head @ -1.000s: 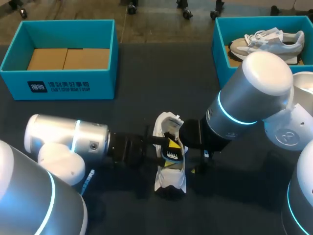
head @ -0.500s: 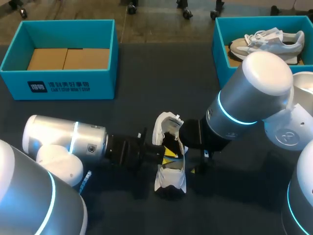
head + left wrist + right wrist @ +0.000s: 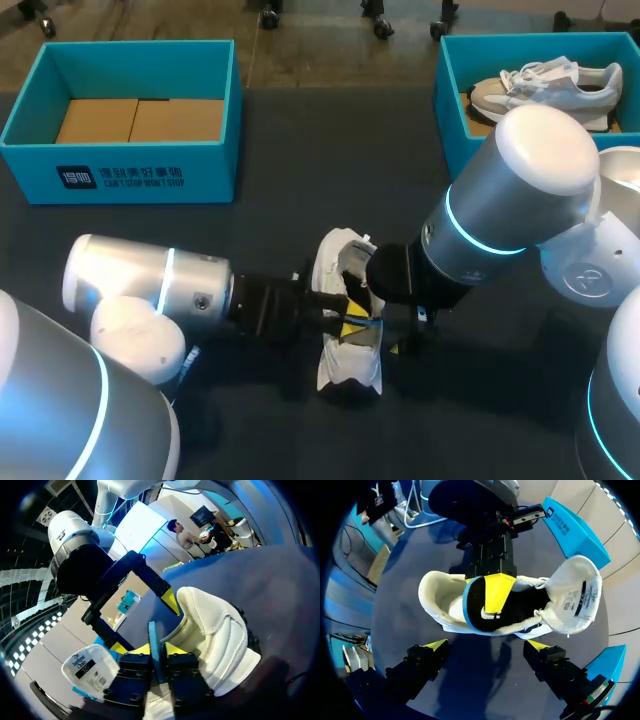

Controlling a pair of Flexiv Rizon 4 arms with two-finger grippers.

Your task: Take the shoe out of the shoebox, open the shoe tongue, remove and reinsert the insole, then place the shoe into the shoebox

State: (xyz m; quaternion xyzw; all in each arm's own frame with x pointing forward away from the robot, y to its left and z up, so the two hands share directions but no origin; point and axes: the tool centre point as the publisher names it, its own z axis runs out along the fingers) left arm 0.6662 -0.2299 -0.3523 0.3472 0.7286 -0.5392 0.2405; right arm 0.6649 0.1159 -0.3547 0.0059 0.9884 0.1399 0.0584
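Centre: shoe (image 3: 350, 368) on the tabletop (image 3: 300, 150), tongue (image 3: 577, 597) flipped open. My left jaws pinch the insole (image 3: 479, 611), which is part inside the shoe. My right jaws are spread wide, near the shoe, apart from it. Far corners, well apart: left shoebox (image 3: 150, 175); right shoebox (image 3: 450, 90) holding a second shoe (image 3: 550, 85). From above, my right arm (image 3: 510, 200) hides its jaws.

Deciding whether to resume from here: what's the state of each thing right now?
shoe: on the table, tongue folded open.
insole: partly in the shoe, pinched.
left end effector: shut on the insole.
right end effector: open, beside the shoe.
left shoebox: open, no shoe.
right shoebox: open, second shoe inside.
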